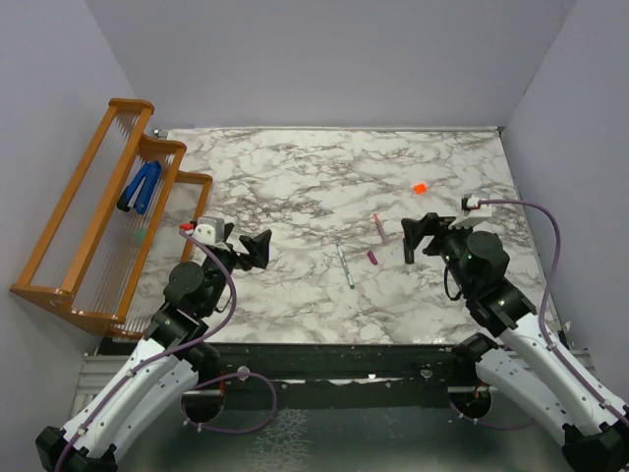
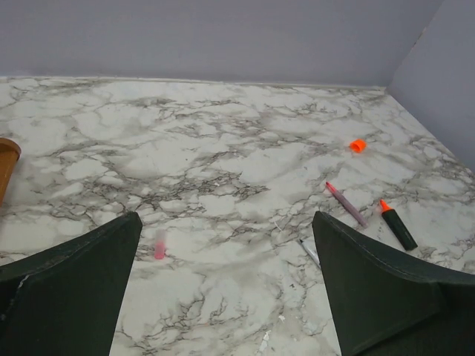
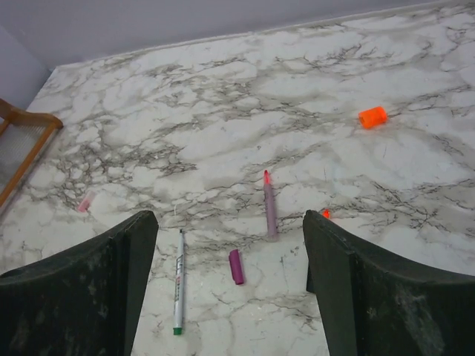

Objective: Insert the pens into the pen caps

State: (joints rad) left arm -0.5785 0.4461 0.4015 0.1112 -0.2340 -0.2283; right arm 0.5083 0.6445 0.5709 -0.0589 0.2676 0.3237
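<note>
Lying flat on the marbled table (image 1: 295, 167), the dull pink pen (image 3: 269, 208) rested directly ahead of the right gripper (image 3: 228, 216). Its long axis ran almost straight away from the jaws, with its red-tipped end pointing to the far side. The magenta cap (image 3: 236, 266) lay slightly nearer the gripper and a little to the left of that pen, close to it but not touching. The white-grey pen (image 3: 178, 280) lay further left, roughly parallel to the pink one. The black marker (image 2: 398, 225) was mostly hidden behind one finger in the right wrist view, where its orange tip and part of its black body showed. The orange cap (image 3: 372, 116) sat well beyond, off to the right. The pale pink cap (image 2: 159, 250) lay apart from the rest, just ahead of the left gripper (image 2: 226, 216). Both sets of jaws stood wide apart and held nothing. No pen was capped. Judged from this layout, the right arm was nearer to the pink pen and the magenta cap. Its jaws already spanned across the pen's axis, so a grasp should need little wrist rotation.
</note>
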